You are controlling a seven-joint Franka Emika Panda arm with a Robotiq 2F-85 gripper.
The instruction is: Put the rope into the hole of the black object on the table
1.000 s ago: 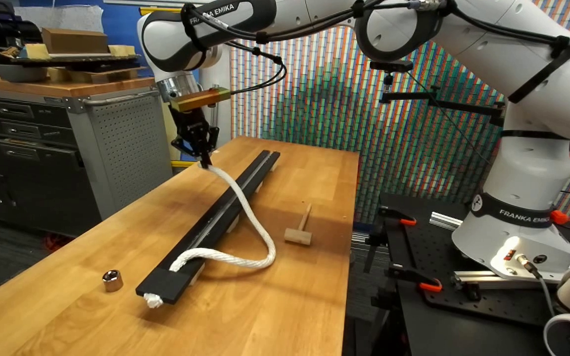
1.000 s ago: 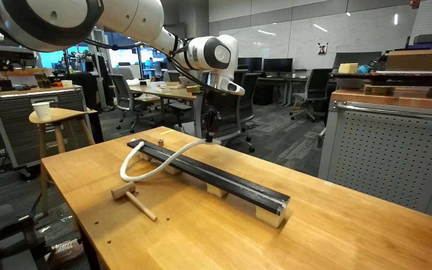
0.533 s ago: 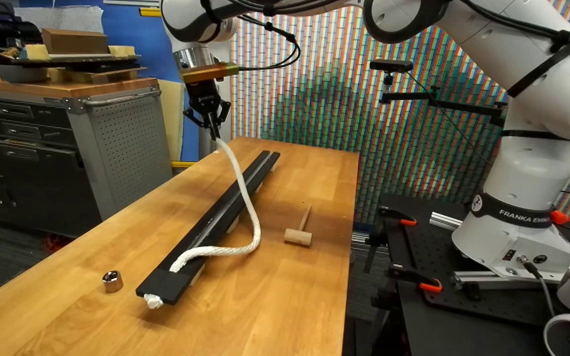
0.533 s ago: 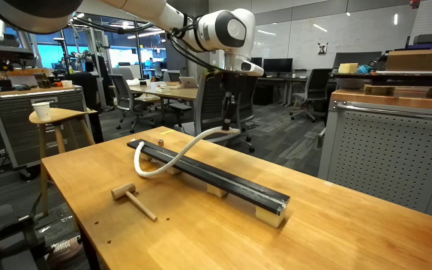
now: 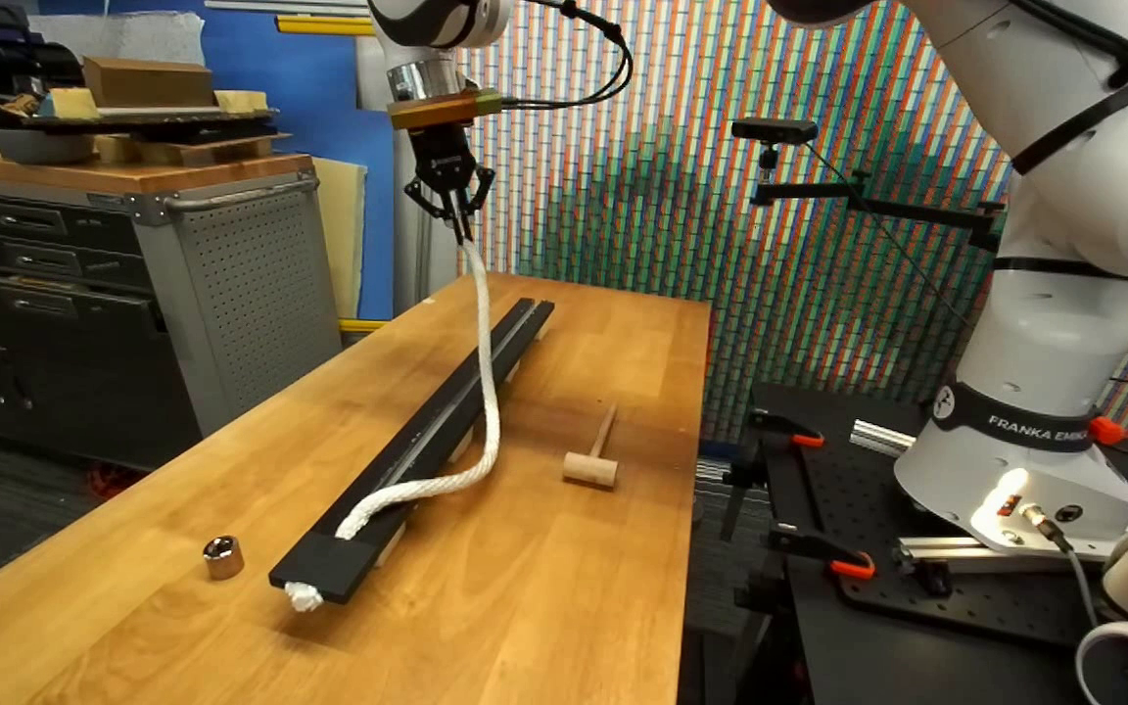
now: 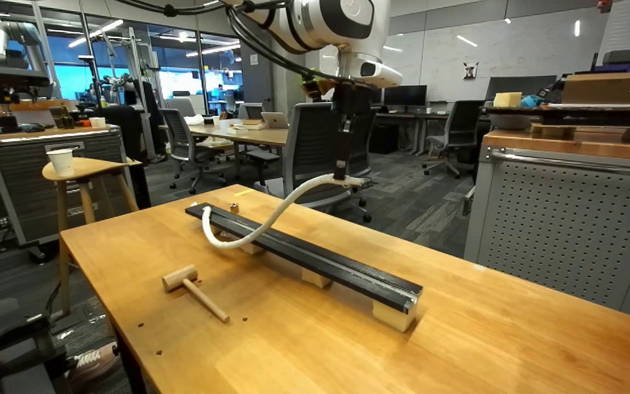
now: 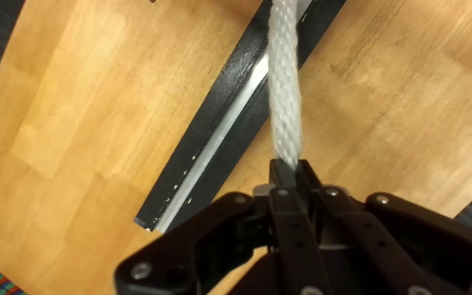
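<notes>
My gripper (image 5: pixel 464 239) is shut on the free end of the white rope (image 5: pixel 489 411) and holds it high above the table (image 5: pixel 574 607). In the wrist view the rope (image 7: pixel 284 82) runs up from between my fingertips. The long black bar (image 5: pixel 329 558) lies on the table with a lengthwise groove (image 7: pixel 215 141) along its top. The rope's other end enters the bar at its near end, and a frayed tip shows beyond it. Between, the rope sags in a curve beside and across the bar, outside the groove. In an exterior view (image 6: pixel 340 176) a short tail sticks out past my fingers.
A wooden mallet (image 5: pixel 589 469) lies beside the bar. A coppery metal nut (image 5: pixel 223 557) stands on the other side, near the rope's fixed end. Pale blocks (image 6: pixel 394 316) raise the bar off the table. A grey cabinet (image 6: pixel 566 219) stands beyond the table edge.
My gripper has risen and moved across toward the bar's line, carrying the rope end. The rope's loop has drawn in toward the bar and away from the mallet.
</notes>
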